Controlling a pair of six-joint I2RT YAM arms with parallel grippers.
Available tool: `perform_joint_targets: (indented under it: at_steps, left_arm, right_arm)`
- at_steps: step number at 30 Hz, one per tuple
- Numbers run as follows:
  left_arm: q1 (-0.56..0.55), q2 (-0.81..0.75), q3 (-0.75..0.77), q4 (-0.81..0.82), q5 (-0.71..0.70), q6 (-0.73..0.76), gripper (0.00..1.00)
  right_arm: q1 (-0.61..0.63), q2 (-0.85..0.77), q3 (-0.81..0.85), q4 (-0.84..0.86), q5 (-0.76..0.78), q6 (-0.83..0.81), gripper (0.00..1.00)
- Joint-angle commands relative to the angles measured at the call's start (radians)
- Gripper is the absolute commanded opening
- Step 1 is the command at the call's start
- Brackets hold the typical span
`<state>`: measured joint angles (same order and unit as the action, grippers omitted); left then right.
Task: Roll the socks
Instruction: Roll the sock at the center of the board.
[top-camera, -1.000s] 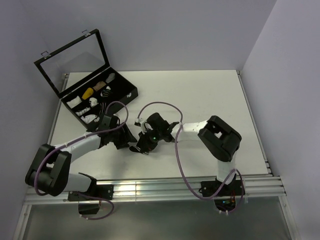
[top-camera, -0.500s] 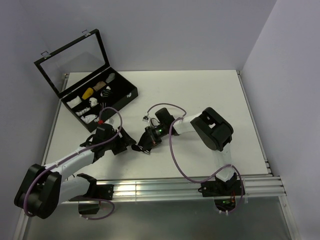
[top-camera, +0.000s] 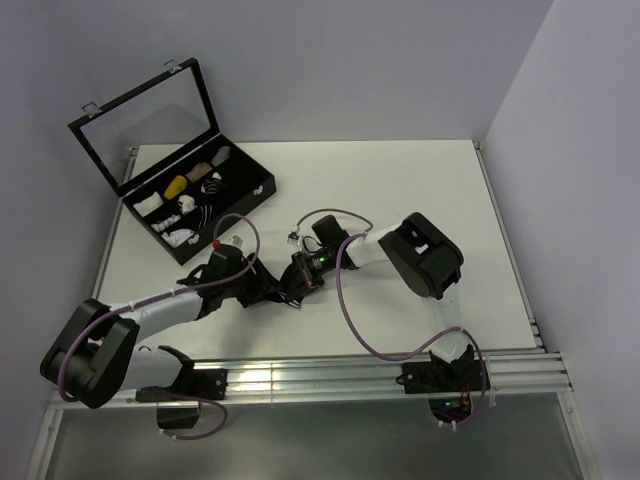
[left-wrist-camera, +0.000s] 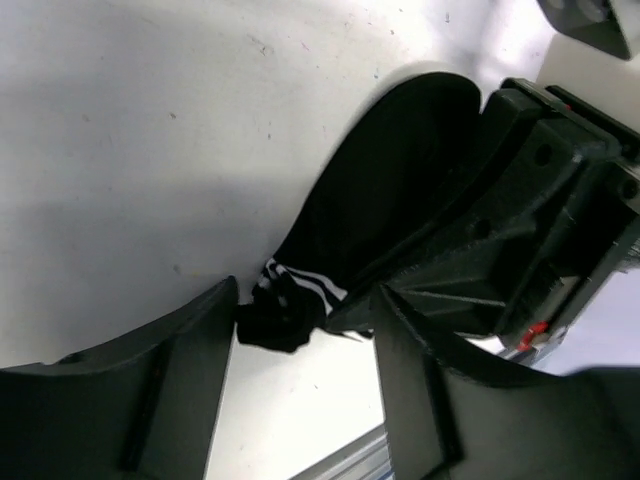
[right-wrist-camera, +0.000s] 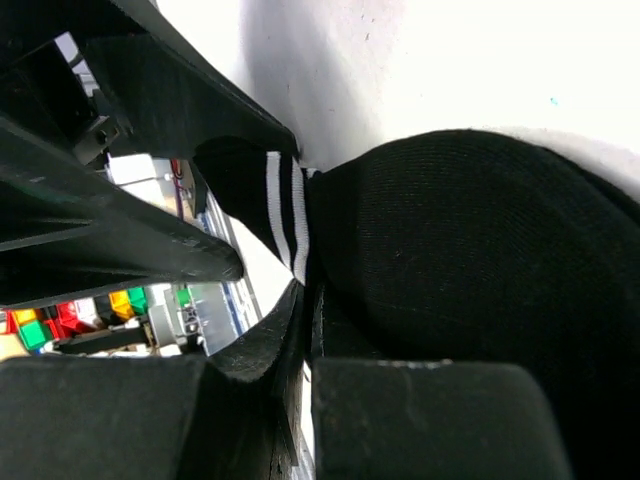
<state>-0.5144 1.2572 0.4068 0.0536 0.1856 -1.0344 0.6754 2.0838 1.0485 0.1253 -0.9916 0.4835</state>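
The black socks (left-wrist-camera: 385, 190) lie on the white table, the white-striped cuff (left-wrist-camera: 300, 288) bunched at the near end. My left gripper (left-wrist-camera: 307, 297) is open and low over the table. The cuff sits between its fingertips and touches the left one. My right gripper (right-wrist-camera: 308, 290) is shut, pinching the socks (right-wrist-camera: 480, 250) right beside the stripes (right-wrist-camera: 285, 215). In the top view the two grippers, left (top-camera: 270, 290) and right (top-camera: 298, 283), meet tip to tip near the table's front middle. There they hide most of the socks.
A black compartment box (top-camera: 250, 195) stands at the back left with its clear lid (top-camera: 145, 115) raised. Small white, yellow and tan bundles (top-camera: 178, 187) lie in it. An aluminium rail (top-camera: 300, 375) runs along the near edge.
The left gripper has slid right, toward the right gripper, and now has the cuff between its fingers. The right arm's elbow swung left early on. Its gripper stayed shut in place.
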Motion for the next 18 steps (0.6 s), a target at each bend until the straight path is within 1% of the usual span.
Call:
perform_joint_targets:
  at_steps: [1, 2, 3, 4, 6, 7, 8, 9, 10, 11, 12, 13, 14, 15, 17, 18]
  left_arm:
    - [-0.018, 0.051, 0.018, -0.049, -0.058, -0.009, 0.60]
    - [-0.022, 0.060, 0.024, -0.051, -0.067, -0.009, 0.59]
    - [-0.026, 0.077, 0.033, -0.085, -0.077, -0.006, 0.57]
    - [-0.033, 0.087, 0.041, -0.116, -0.089, -0.003, 0.50]
    - [-0.042, 0.105, 0.062, -0.138, -0.112, 0.004, 0.43]
    - [-0.044, 0.110, 0.069, -0.158, -0.117, 0.005, 0.35]
    - [-0.045, 0.116, 0.082, -0.169, -0.121, 0.010, 0.31]
    - [-0.049, 0.126, 0.089, -0.176, -0.129, 0.014, 0.27]
    - [-0.050, 0.131, 0.096, -0.193, -0.130, 0.017, 0.19]
    - [-0.050, 0.143, 0.113, -0.201, -0.132, 0.022, 0.15]
    - [-0.052, 0.149, 0.121, -0.208, -0.138, 0.026, 0.07]
    - [-0.052, 0.156, 0.138, -0.225, -0.138, 0.030, 0.04]
    - [-0.052, 0.169, 0.147, -0.233, -0.137, 0.037, 0.02]
    - [-0.052, 0.176, 0.155, -0.238, -0.137, 0.040, 0.00]
    - [-0.052, 0.191, 0.176, -0.256, -0.132, 0.051, 0.00]
    - [-0.053, 0.194, 0.184, -0.264, -0.133, 0.056, 0.00]
  right_arm:
    - [-0.013, 0.047, -0.002, -0.032, 0.068, -0.008, 0.00]
    - [-0.016, 0.047, -0.004, -0.027, 0.068, -0.006, 0.00]
    - [-0.017, 0.044, -0.007, -0.024, 0.070, -0.005, 0.00]
    - [-0.022, 0.042, -0.010, -0.023, 0.071, 0.000, 0.00]
    - [-0.027, 0.029, -0.015, -0.022, 0.085, -0.005, 0.00]
    - [-0.028, 0.021, -0.016, -0.026, 0.096, -0.019, 0.00]
    - [-0.028, 0.010, -0.018, -0.032, 0.114, -0.028, 0.01]
    - [-0.028, -0.001, -0.027, -0.032, 0.125, -0.036, 0.03]
    - [-0.028, -0.028, -0.033, -0.033, 0.137, -0.049, 0.06]
    - [-0.028, -0.043, -0.038, -0.038, 0.171, -0.059, 0.12]
    - [-0.028, -0.060, -0.051, -0.036, 0.189, -0.078, 0.15]
    - [-0.025, -0.103, -0.064, -0.032, 0.208, -0.085, 0.18]
    - [-0.022, -0.125, -0.077, -0.015, 0.229, -0.091, 0.24]
    - [-0.022, -0.149, -0.100, -0.009, 0.263, -0.098, 0.27]
    - [-0.011, -0.223, -0.125, 0.006, 0.315, -0.123, 0.29]
    - [-0.005, -0.249, -0.152, 0.014, 0.374, -0.141, 0.29]
